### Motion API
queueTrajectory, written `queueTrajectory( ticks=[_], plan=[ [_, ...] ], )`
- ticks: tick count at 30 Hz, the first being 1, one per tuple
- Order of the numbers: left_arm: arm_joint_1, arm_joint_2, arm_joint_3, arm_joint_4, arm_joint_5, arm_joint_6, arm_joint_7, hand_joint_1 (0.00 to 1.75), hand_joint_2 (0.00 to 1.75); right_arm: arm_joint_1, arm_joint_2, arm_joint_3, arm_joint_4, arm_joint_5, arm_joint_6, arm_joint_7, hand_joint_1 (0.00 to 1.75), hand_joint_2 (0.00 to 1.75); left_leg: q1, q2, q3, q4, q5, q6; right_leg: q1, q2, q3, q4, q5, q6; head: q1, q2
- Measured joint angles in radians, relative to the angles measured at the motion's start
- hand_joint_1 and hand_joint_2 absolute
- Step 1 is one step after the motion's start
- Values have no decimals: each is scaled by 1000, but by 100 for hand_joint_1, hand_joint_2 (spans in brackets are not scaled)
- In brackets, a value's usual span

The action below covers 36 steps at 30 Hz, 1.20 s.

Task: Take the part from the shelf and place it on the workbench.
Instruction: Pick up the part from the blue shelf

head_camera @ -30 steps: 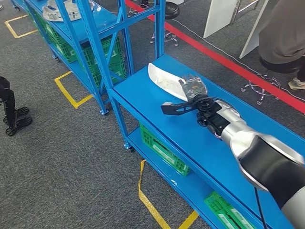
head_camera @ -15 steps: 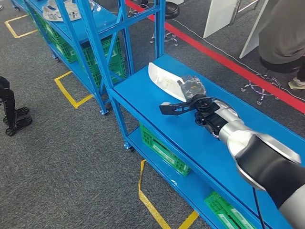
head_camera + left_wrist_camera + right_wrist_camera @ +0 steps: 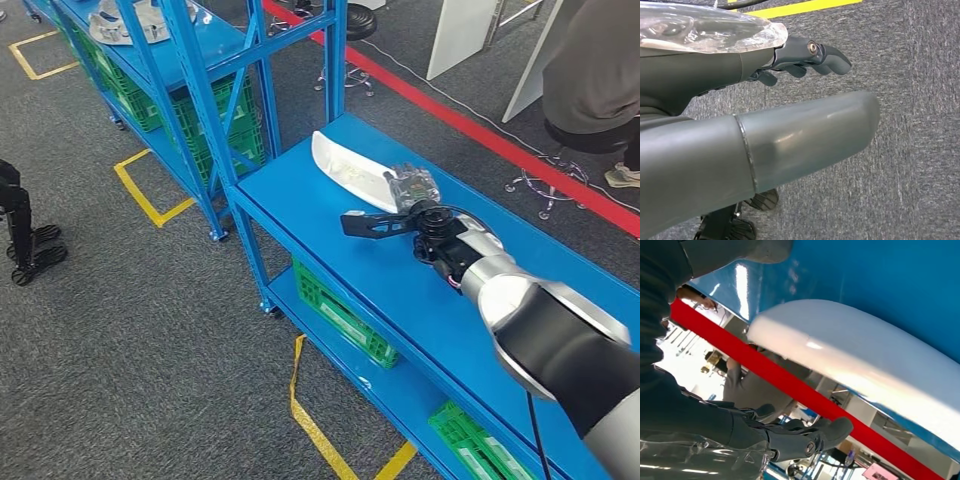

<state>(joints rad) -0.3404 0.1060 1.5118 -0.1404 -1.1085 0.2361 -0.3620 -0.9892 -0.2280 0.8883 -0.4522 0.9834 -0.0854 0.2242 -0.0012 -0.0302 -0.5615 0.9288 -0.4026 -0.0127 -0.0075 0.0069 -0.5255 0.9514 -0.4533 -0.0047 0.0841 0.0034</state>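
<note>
left hand (image 3: 764,120) open, grey carpet (image 3: 919,150)

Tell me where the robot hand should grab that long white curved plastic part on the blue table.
Probably at the near end of the white curved plastic part, beside the right robot hand. It lies flat and tapers away, so come from above, closing across its narrow width.

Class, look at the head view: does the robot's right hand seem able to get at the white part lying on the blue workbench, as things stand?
Probably yes. The right hand already lies at the near end of the white part on the blue workbench, and nothing stands between them. Whether the fingers actually grip it cannot be told.
</note>
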Motion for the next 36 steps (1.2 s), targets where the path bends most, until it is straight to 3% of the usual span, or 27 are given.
queueTrajectory(
  ticks=[31,32,35,36],
  plan=[
    [-11,-7,0,0,-23,3,1,0,0,1,17,-38,25,-16,-15,-34,0,175,0,0,0,0,0,0,0,0,0,0,0,0,0,0],
    [-11,-8,0,0,-23,3,1,0,0,2,18,-38,25,-16,-16,-34,13,175,0,0,0,0,0,0,0,0,0,0,0,0,0,0],
    [-11,-9,0,0,-24,3,1,0,0,2,18,-38,25,-21,-16,-39,140,175,0,0,0,0,0,0,0,0,0,0,0,0,0,0],
    [-11,-9,0,0,-25,3,0,0,0,2,18,-38,25,-25,-16,-44,171,175,0,0,0,0,0,0,0,0,0,0,0,0,0,0]
  ],
)
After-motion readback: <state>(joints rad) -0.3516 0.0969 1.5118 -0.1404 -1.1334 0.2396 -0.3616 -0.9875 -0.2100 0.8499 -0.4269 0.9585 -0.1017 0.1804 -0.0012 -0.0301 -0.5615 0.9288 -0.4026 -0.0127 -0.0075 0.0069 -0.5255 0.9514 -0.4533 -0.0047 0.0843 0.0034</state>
